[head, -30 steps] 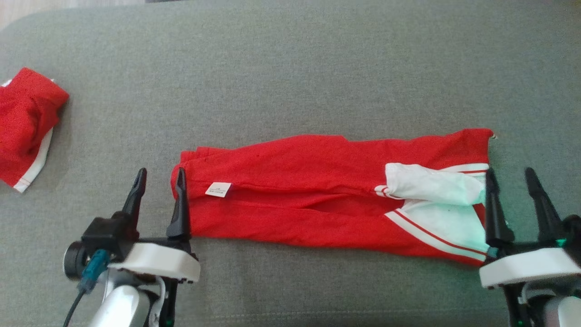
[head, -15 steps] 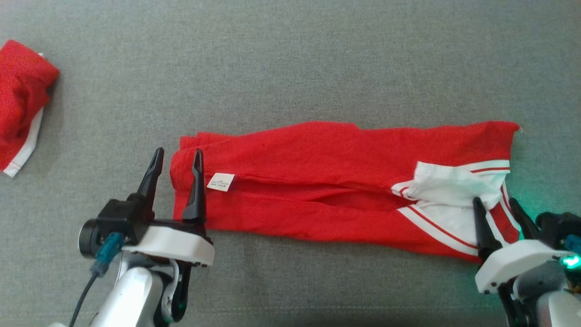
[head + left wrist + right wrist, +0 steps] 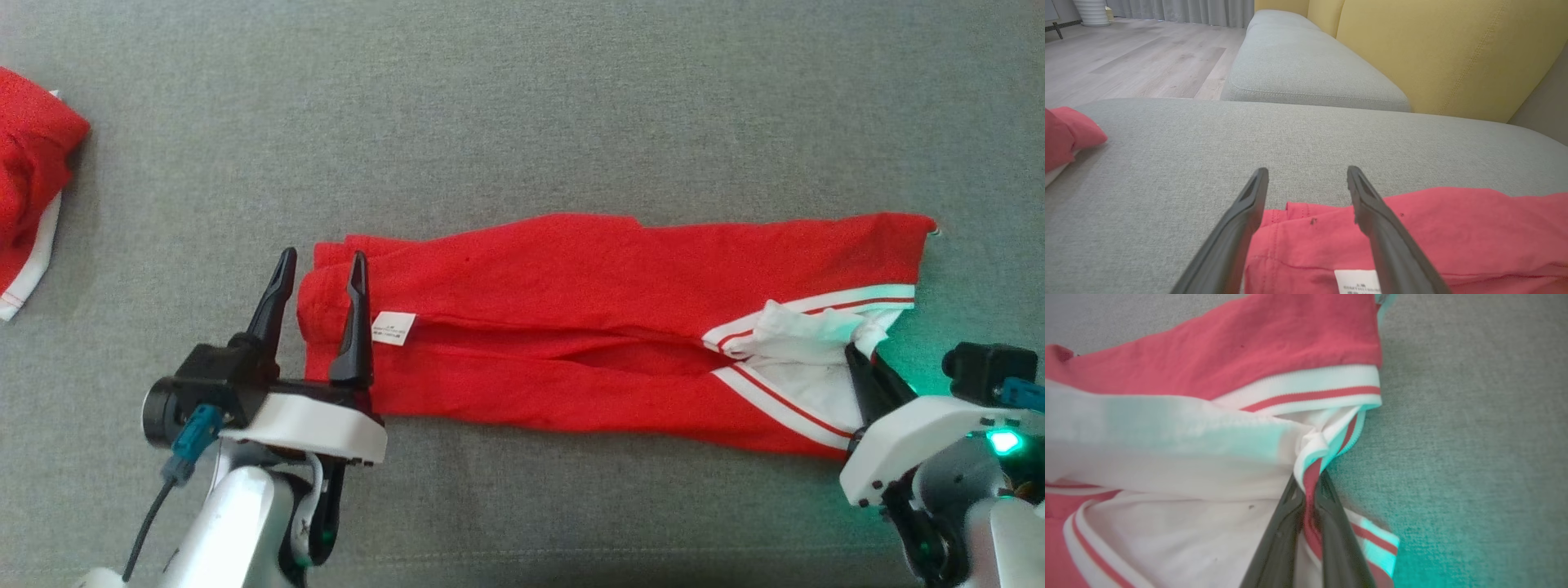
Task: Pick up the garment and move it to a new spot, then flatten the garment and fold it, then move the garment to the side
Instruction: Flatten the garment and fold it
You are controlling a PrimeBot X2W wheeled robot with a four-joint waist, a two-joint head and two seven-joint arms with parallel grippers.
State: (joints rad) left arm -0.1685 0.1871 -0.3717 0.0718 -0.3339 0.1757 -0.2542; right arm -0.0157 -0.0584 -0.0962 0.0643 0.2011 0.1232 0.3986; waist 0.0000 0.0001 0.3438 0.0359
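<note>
The garment is red with white striped trim, lying as a long folded strip across the grey cushion. My left gripper is open at its left end, one finger over the red cloth beside the white label, the other over bare cushion; the left wrist view has both fingers straddling the red edge. My right gripper is shut on the garment's bunched white-and-red collar at the right end; in the right wrist view the fingers pinch a fold of striped trim.
Another red garment with white trim lies at the cushion's far left edge. A yellow sofa back and a second grey cushion stand beyond, with wooden floor to the left.
My right gripper moved in over the white collar and shut on it, bunching the cloth. The left gripper shifted slightly onto the garment's left end. The camera tilted, shifting the whole view.
</note>
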